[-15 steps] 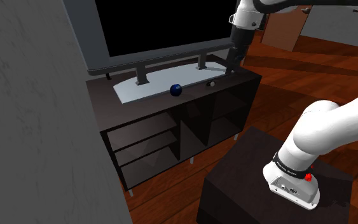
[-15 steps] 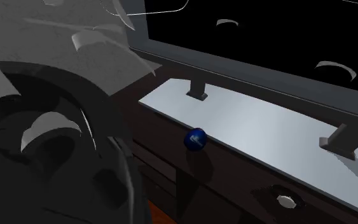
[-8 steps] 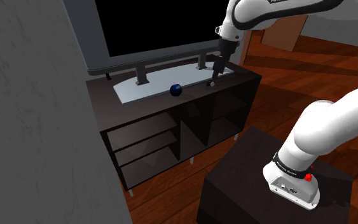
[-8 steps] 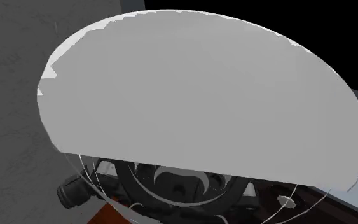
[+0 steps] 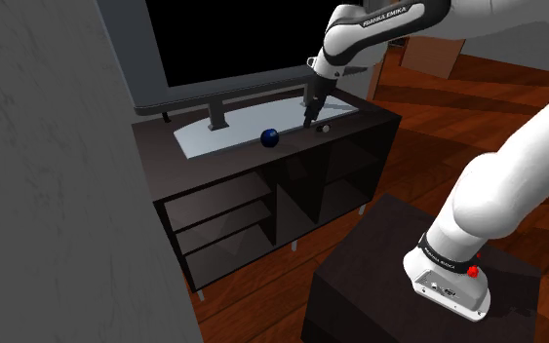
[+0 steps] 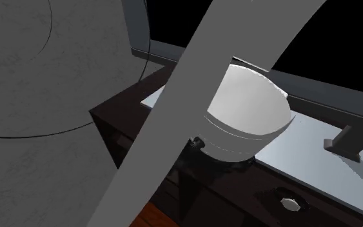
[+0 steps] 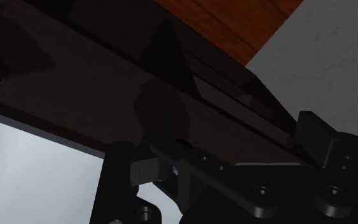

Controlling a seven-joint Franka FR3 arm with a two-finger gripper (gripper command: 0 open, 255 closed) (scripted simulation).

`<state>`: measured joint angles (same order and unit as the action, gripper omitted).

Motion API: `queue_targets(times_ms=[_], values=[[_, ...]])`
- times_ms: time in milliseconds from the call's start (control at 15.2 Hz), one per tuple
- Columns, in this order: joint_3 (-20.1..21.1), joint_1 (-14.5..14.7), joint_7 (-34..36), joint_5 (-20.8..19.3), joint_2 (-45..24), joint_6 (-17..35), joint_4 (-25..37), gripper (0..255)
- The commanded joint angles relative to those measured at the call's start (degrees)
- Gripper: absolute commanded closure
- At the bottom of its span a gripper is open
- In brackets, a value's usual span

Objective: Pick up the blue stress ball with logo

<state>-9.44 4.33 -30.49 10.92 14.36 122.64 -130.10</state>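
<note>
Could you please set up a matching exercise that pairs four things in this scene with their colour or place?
Things:
1. ball
2. gripper
3. TV base plate
4. floor

Descriptions:
A. reddish-brown planks
B. dark blue and round
C. pale grey, lying flat on the dark cabinet
D. black, poised over the cabinet's top, fingers apart

Pairs: 1-B, 2-D, 3-C, 4-A
</note>
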Motion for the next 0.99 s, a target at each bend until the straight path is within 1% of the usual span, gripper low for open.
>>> queue_targets(times_ms=[0, 330, 726, 924], values=[[-0.7, 0.7, -3.5, 2.2, -3.8, 2.9, 1.3, 0], [-1.7, 1.7, -12.5, 8.9, -14.8, 7.0, 8.3, 0], [-0.4, 0.8, -21.9, 16.5, -27.6, 8.7, 19.2, 0], [-0.1, 0.6, -23.0, 17.5, -28.8, 10.5, 18.4, 0]])
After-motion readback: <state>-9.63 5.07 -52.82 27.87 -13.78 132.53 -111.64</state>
